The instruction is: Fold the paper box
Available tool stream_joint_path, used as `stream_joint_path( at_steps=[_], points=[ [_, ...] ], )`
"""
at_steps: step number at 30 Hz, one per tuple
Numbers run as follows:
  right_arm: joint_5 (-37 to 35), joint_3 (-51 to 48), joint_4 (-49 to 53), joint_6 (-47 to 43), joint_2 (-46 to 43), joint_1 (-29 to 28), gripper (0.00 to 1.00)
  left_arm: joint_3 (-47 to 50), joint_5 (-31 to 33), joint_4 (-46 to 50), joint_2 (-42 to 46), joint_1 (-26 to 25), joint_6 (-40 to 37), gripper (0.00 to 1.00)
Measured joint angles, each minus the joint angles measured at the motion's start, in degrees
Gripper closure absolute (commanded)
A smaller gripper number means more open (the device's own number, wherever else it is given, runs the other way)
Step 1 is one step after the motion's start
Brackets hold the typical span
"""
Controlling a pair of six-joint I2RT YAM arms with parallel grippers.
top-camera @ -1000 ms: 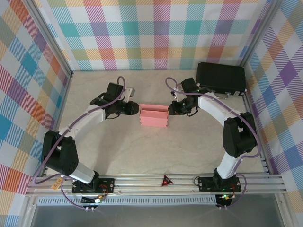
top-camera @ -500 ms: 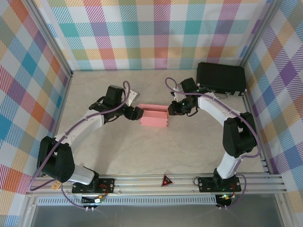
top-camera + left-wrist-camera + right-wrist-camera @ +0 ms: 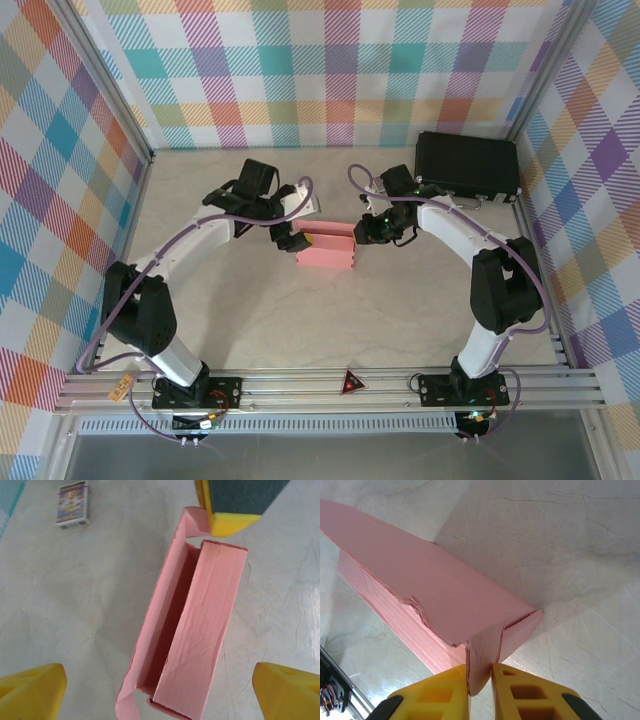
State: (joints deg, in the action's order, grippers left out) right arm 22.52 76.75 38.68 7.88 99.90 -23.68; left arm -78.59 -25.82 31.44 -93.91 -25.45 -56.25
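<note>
Now the right fingers (image 3: 520,692) pinch the end flap (image 3: 482,662) of the paper box (image 3: 326,247), lying on the bench (image 3: 300,320); the left fingers (image 3: 32,690) hang wide over its other end and should press the long flap (image 3: 200,625) down squarely. Black case (image 3: 467,166) well beyond the box, small printed pack (image 3: 73,503) near it: neither obstructs.

We see the paper box (image 3: 435,600) as matt pink card, creased and slightly ragged. The table (image 3: 580,545) looks smooth, faintly glossy; fingers (image 3: 520,692) of the right gripper (image 3: 480,669) look like matt yellow plastic.
</note>
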Motion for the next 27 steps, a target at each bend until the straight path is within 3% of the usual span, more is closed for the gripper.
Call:
stream_joint_path(
  at_steps=[10, 17, 27],
  points=[
    [0.00, 0.00, 0.00, 0.00, 0.00, -0.04, 0.81, -8.98, 1.88, 11.06, -10.23, -2.86, -9.16, 0.03],
    [-0.02, 0.00, 0.00, 0.02, 0.00, -0.04, 0.81, -9.09, 6.34, 9.99, -12.17, -4.11, -10.86, 0.04],
    [-0.02, 0.00, 0.00, 0.00, 0.00, -0.04, 0.81, -8.24, 10.38, 8.90, -13.62, -6.56, -11.76, 0.16]
  ],
)
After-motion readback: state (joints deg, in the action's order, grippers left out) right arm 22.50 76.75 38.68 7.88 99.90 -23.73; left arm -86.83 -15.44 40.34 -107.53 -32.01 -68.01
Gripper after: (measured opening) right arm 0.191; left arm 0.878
